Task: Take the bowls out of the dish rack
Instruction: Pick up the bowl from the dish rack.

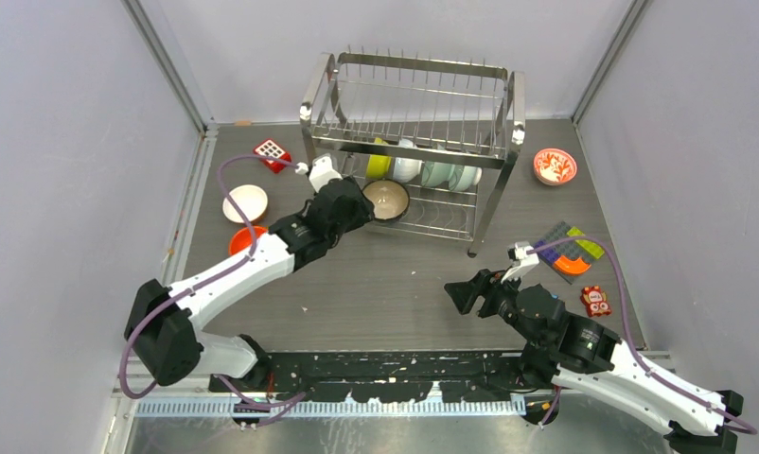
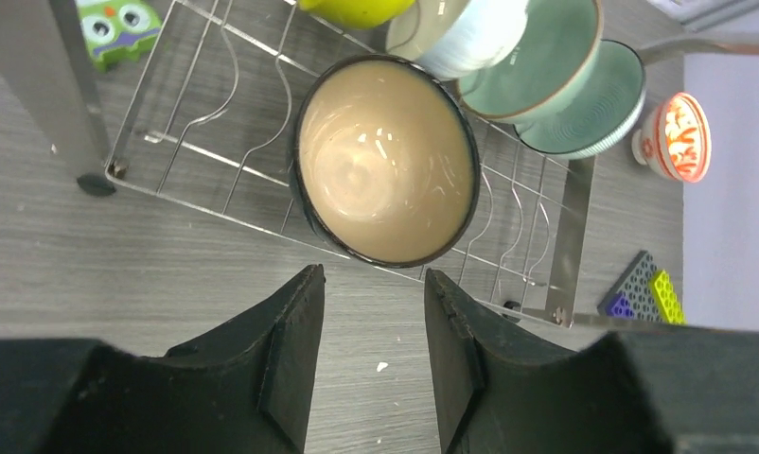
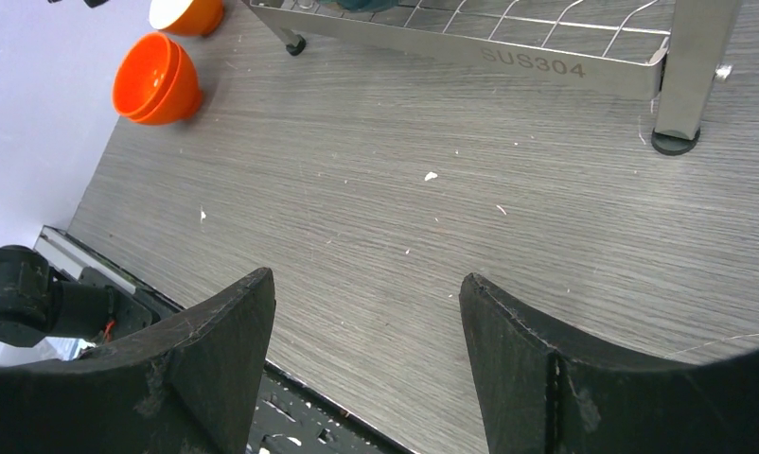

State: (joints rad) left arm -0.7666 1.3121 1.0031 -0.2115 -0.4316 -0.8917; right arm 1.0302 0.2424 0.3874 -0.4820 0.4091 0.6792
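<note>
The steel dish rack (image 1: 414,64) stands at the back of the table. Its lower tier holds a lime-yellow bowl (image 1: 379,166), a white bowl (image 1: 406,168) and pale teal bowls (image 1: 451,176) on edge. A dark bowl with a cream inside (image 2: 385,156) lies at the tier's front edge. My left gripper (image 2: 374,276) is open just short of its rim and touches nothing. My right gripper (image 3: 366,284) hangs open over bare table in front of the rack. A white bowl (image 1: 245,202) and an orange bowl (image 1: 243,241) sit on the table at left, and a red-and-white patterned bowl (image 1: 555,166) at right.
A red square block with white dots (image 1: 273,153) lies left of the rack. Flat coloured toy bricks (image 1: 573,250) and a small red toy (image 1: 596,301) lie at the right. A green owl toy (image 2: 118,28) sits behind a rack leg. Grey walls close in on both sides.
</note>
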